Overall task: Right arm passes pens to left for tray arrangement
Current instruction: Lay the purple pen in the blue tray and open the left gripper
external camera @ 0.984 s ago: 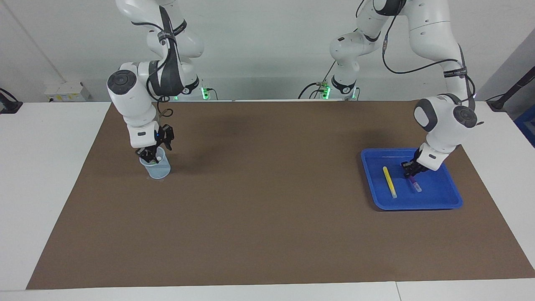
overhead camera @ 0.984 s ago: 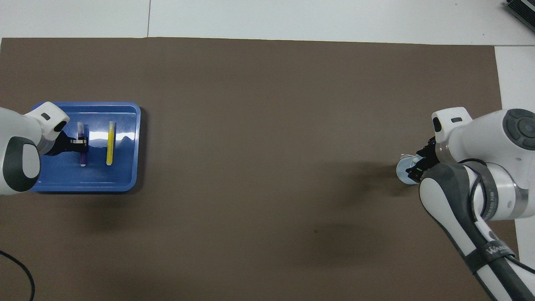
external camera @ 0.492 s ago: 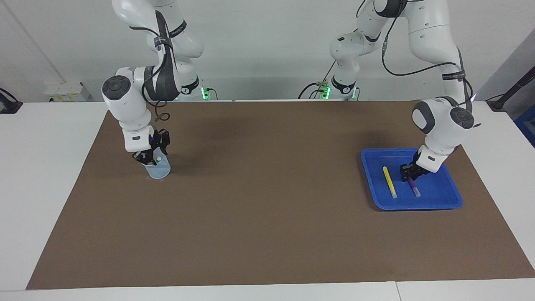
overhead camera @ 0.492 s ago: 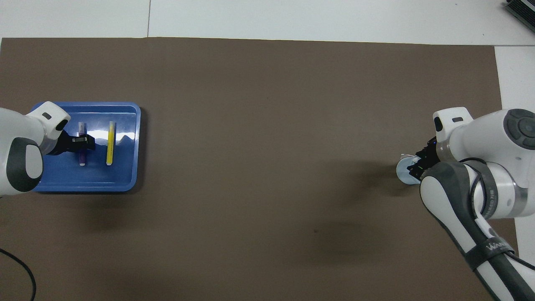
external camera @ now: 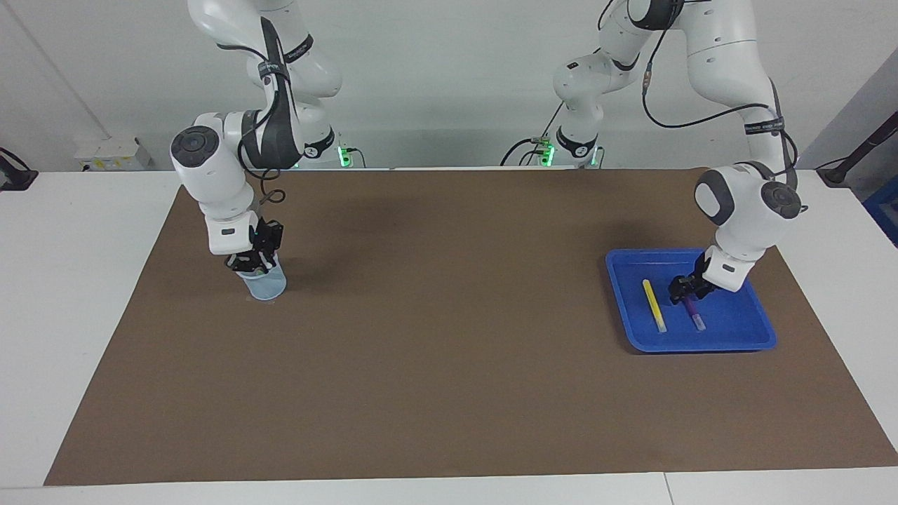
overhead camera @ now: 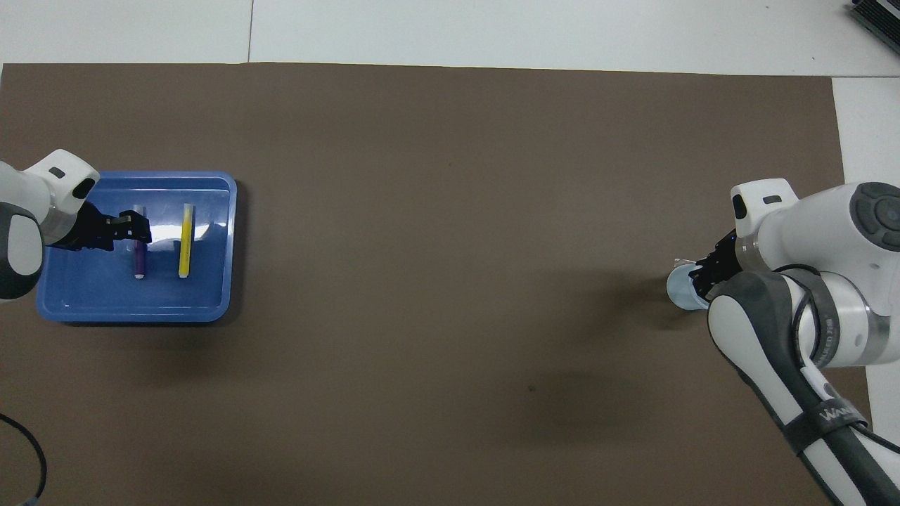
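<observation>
Two pens lie in the tray; the right gripper is down in the cup

The blue tray (external camera: 744,335) sits at the left arm's end of the bench; in it lie the yellow pen (external camera: 654,306) and purple pen (external camera: 694,313), side by side; the left gripper (external camera: 683,290) hovers over the purple pen, fingers spread, holding nothing; toward the right arm's end, well apart from the tray, the right gripper (external camera: 254,265) dips into the pale cup (external camera: 266,286), fingers pressed together; what they pinch is hidden.

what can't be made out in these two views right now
- Contents of the pale cup: the right pincer sits in its mouth in the facing view, and the arm covers most of it in the overhead view. No green pen shows.
- Purple pen: its middle is hidden under the left pincer in the overhead view.
</observation>
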Controlling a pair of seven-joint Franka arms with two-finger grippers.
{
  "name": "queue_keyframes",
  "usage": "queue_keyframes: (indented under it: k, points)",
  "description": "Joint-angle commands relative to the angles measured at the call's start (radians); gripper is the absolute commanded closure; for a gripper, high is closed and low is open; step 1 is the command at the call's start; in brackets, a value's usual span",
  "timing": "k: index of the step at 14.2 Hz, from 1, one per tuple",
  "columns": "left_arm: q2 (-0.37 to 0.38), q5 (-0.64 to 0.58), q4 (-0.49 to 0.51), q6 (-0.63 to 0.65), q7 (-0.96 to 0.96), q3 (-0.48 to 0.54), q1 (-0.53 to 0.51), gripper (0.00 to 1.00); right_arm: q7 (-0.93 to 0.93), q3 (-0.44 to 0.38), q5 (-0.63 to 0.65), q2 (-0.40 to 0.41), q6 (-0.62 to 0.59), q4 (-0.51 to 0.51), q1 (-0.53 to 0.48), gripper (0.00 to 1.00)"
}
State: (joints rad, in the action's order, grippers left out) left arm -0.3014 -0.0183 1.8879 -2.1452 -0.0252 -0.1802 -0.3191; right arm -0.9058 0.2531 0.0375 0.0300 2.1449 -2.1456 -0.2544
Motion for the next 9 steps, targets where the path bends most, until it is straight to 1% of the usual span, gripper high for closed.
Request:
queue_keyframes:
  k: [1,2,3,5,8,9]
  points:
    - [-0.004,0.053,-0.11,0.138,-0.083,0.002,0.008,0.16,0.019,0.014,0.013,0.008,-0.013,0.001,-0.022,1.0]
    - [-0.005,0.073,-0.134,0.165,-0.126,0.002,0.012,0.07,0.019,0.014,0.013,0.007,-0.028,0.019,-0.02,1.0]
    - [-0.005,0.078,-0.148,0.178,-0.172,0.001,0.015,0.0,0.01,0.014,0.013,0.007,-0.048,0.044,-0.02,1.0]
    - [-0.002,0.08,-0.165,0.186,-0.246,-0.012,0.02,0.0,0.022,0.014,0.013,0.007,-0.129,0.107,-0.008,1.0]
    - [0.016,0.084,-0.165,0.215,-0.337,-0.016,0.043,0.0,0.097,0.026,-0.008,-0.009,-0.201,0.136,-0.003,1.0]
    - [0.031,0.084,-0.164,0.237,-0.341,-0.016,0.063,0.0,0.135,0.041,-0.04,-0.015,-0.241,0.156,0.003,1.0]
